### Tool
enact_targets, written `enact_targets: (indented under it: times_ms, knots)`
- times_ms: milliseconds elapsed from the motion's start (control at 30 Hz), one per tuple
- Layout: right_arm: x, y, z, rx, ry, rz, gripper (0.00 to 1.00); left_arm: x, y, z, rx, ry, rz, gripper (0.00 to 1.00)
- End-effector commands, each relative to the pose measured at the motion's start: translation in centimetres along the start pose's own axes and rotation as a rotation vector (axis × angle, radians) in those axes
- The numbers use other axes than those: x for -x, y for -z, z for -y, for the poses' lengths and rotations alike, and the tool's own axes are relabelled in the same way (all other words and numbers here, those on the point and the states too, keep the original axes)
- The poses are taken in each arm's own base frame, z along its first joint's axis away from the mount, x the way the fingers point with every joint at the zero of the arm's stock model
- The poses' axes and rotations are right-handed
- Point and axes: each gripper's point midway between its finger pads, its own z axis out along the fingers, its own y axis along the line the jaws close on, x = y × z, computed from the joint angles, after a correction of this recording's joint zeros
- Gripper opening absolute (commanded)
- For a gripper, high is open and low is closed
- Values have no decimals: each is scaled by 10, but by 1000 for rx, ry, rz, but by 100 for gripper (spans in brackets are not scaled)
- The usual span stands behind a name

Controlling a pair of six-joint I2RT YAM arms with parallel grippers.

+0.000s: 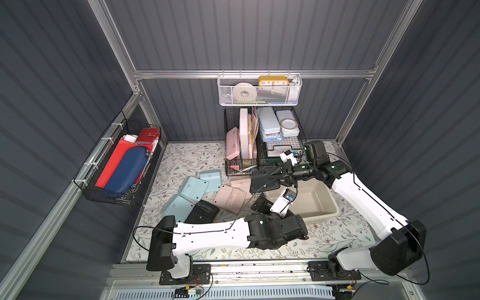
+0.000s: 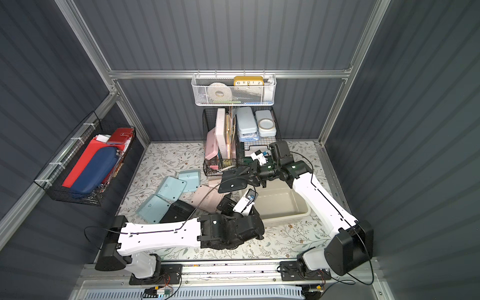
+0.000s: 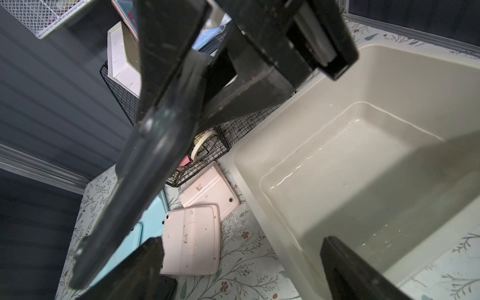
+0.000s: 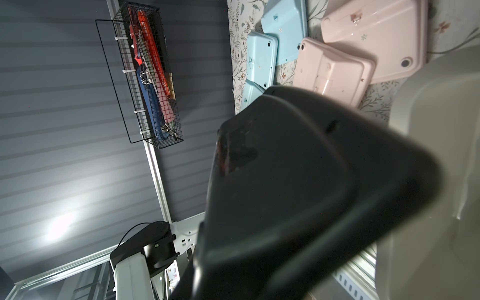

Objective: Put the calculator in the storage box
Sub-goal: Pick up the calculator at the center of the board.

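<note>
Found, far left on the side wall, a black wire-grid basket [image 1: 114, 166] packed with red and navy cases; saw next, on the floral-patterned tabletop [image 1: 337, 233], three pale-blue plastic calculators [image 1: 193, 187] face down in a touching cluster; noted a flat black plastic calculator [image 1: 204, 211] right beside the nearest blue one, toward the front; found two pale-pink plastic calculators [image 1: 230, 198] face down just right of those, one overlapping the other; saw the left gripper [image 3: 244, 270] low by the near-left corner of the cream-beige rectangular plastic storage box [image 1: 311, 201], jaws spread wide, gripping nothing, one finger [image 3: 135, 270] showing against the tabletop side and the other against the box's inside in the left wrist view; found above it the black rectangular plastic calculator [image 1: 265, 180], held off the tabletop, tilted, hanging over the box's left rim and the farther pink calculator, not yet inside the box; saw the right gripper [image 1: 280, 174] extended in from the right, jaws clamped on that calculator's right-hand end; found the box itself furthest right, resting on the tabletop with rounded corners, a rolled rim and plain solid walls.
</note>
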Motion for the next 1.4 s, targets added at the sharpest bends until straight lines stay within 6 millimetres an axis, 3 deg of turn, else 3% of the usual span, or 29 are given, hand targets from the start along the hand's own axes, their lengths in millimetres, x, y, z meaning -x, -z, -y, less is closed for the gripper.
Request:
enact_targets:
  times_ms: [0,267,567,667,867,1000,1367]
  knots:
    - [-9,12,-16,33,33,-4,23,9,-1,-20,-21,-19,30,99]
    - [-12,18,-14,33,5,4,23,28,-9,-27,-151,-31,79,92]
    - [-13,19,-13,33,-31,-4,24,34,-24,-38,-68,-131,84,73]
    - [-11,19,-9,21,-43,2,24,39,-24,-48,-26,-146,93,72]
    - [-2,23,3,-9,-73,39,24,67,12,-66,-138,-62,206,85]
    - [2,27,6,-18,-84,56,24,69,23,-71,-172,-69,251,99]
    - [-3,30,8,-30,-97,57,24,78,-11,-65,-112,-218,202,99]
